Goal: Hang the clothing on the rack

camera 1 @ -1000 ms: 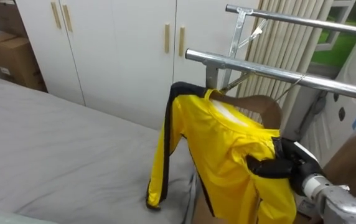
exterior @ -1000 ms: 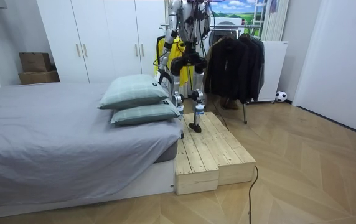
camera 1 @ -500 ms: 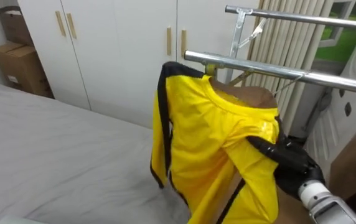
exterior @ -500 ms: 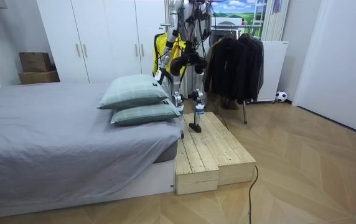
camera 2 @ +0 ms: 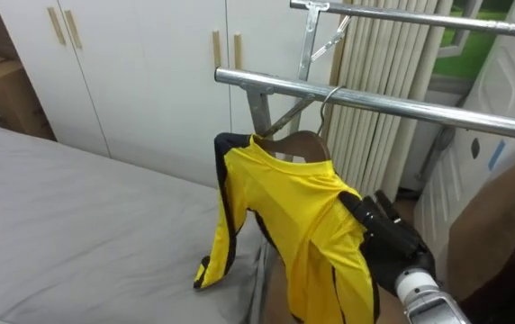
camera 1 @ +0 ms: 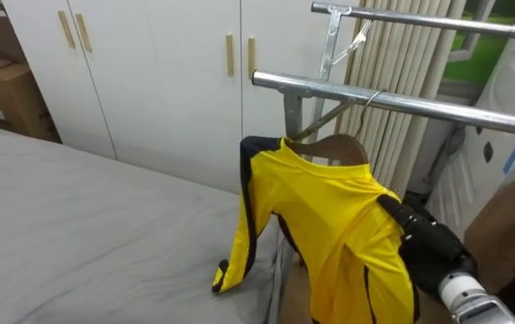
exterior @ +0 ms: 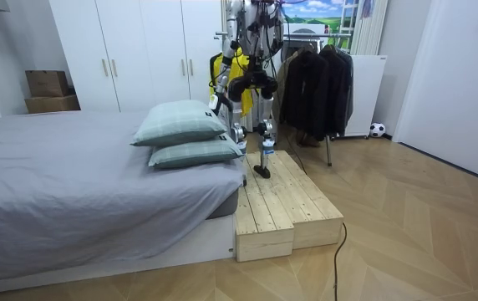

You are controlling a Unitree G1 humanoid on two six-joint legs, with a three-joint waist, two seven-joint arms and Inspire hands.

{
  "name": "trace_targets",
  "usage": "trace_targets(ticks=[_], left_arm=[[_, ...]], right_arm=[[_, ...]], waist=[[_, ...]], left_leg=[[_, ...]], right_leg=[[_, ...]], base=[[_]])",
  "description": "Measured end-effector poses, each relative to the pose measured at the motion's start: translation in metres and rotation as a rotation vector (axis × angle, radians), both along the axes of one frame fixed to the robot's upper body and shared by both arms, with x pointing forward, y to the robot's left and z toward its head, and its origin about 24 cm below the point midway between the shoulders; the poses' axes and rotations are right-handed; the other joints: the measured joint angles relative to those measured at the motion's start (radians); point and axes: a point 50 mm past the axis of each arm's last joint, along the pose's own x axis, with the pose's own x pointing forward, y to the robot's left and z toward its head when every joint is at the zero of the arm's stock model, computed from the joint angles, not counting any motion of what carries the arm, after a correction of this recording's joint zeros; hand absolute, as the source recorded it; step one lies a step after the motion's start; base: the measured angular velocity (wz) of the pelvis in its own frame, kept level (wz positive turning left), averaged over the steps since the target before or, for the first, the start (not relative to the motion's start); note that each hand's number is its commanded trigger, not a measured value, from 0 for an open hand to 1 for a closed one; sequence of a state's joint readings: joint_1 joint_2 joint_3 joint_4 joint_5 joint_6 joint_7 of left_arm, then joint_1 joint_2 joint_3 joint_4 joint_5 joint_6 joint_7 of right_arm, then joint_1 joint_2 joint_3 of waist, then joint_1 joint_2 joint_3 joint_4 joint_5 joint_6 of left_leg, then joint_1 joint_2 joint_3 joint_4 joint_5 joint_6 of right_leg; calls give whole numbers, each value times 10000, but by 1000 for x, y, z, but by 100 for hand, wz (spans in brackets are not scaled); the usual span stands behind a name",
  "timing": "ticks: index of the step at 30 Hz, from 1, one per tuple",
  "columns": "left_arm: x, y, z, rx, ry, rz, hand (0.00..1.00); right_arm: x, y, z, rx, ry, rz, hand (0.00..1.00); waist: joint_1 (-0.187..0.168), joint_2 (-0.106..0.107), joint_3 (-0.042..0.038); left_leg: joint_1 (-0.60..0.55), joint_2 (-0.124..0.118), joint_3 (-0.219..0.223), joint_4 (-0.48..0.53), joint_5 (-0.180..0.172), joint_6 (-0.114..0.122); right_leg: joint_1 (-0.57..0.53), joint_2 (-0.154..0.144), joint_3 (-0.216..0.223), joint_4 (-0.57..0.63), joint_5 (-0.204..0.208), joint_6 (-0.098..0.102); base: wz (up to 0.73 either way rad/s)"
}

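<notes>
Shirt [camera 1: 329, 216] of yellow colour with black side stripes hangs on a wooden hanger [camera 1: 337, 147], and the hanger's hook sits over the metal rail [camera 1: 420, 97] of the clothes rack. The right hand [camera 1: 430, 243] lies on the shirt's shoulder at the robot's right; its fingers [camera 2: 376, 214] look fairly straight, flat against the cloth and not closed around it. One sleeve drops toward the grey bed [camera 1: 77, 225]. In the room view the robot stands on a wooden platform [exterior: 282, 205] between bed and rack
</notes>
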State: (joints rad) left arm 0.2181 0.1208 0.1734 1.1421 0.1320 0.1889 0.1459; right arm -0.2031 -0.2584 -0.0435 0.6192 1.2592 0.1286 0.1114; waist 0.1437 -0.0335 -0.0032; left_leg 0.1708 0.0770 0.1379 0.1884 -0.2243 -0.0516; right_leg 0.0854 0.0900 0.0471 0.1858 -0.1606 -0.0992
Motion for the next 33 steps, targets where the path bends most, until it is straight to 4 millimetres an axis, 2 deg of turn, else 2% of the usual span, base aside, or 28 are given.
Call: trace_targets(ticks=[11,20,23,28,33], left_arm=[[0,0,0,-48,-57,167,0],[-1,1,0,-21,-46,150,0],[-1,1,0,-21,-23,95,0],[-3,2,1,-15,12,124,0],[-2,5,1,55,-21,98,0]], right_arm=[[0,0,0,-159,-13,9,0],[0,-2,0,-970,179,102,0],[2,-3,0,-1814,354,340,0],[2,-9,1,-3290,664,527,0],[2,-17,4,-5577,1267,674,0]], waist=[[-29,79,53],[-143,81,47],[-214,51,-4],[-347,21,-23],[-380,-93,-44]], left_leg=[[-6,2,8,0,0,0],[-60,-2,5,2,0,0],[-142,-1,-9,2,0,0],[-183,-2,-18,3,0,0],[-288,9,37,4,1,0]], right_leg=[[-3,1,-6,-10,-4,4],[-44,-2,0,-18,-9,9],[-137,-2,-5,11,-7,8],[-173,-9,-14,15,-6,8],[-332,9,40,49,-3,8]], base=[[0],[0],[0],[0],[-4]])
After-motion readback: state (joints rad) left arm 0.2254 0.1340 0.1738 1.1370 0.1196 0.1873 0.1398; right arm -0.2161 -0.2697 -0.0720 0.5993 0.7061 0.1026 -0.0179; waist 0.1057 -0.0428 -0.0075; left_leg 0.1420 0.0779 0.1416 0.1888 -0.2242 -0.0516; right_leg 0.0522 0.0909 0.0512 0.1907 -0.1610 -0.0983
